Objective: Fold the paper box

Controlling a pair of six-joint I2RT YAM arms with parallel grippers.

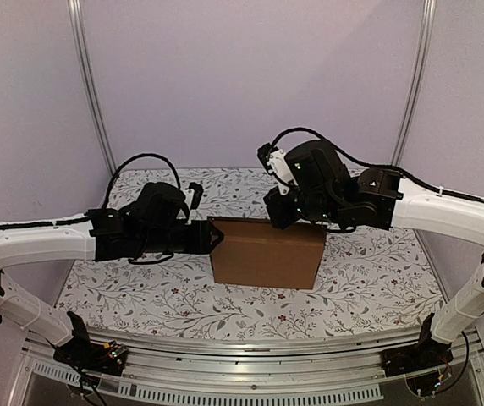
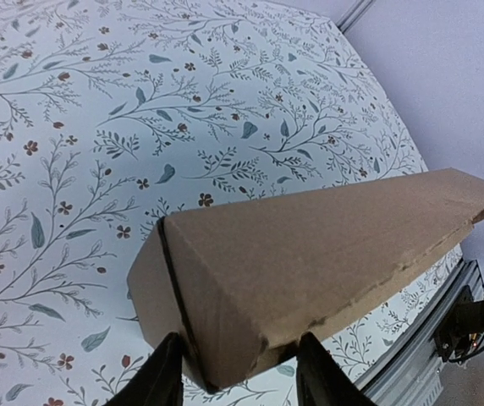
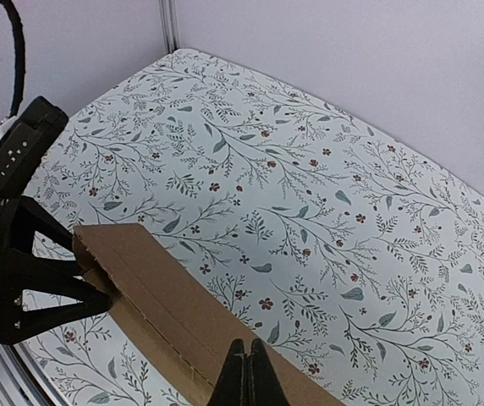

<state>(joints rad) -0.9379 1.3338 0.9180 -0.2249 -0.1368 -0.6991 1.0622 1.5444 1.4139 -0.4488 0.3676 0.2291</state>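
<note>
the top external view looks down from high at the near edge, facing the back wall [image 1: 250, 76], far enough off to take in the whole tabletop [image 1: 140, 296]. the left wrist view sits close against one end of the paper box [image 2: 310, 262], looking along it. the right wrist view looks down along the box from nearer its other end. all three share box and tabletop.

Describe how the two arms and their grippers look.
Both are alike: the left arm and right arm have white tubular links with black joint housings. A black cable loops above each wrist. The left gripper and right gripper are black with tapered fingers. From the right wrist view, the left's show triangular cut-outs.
</note>
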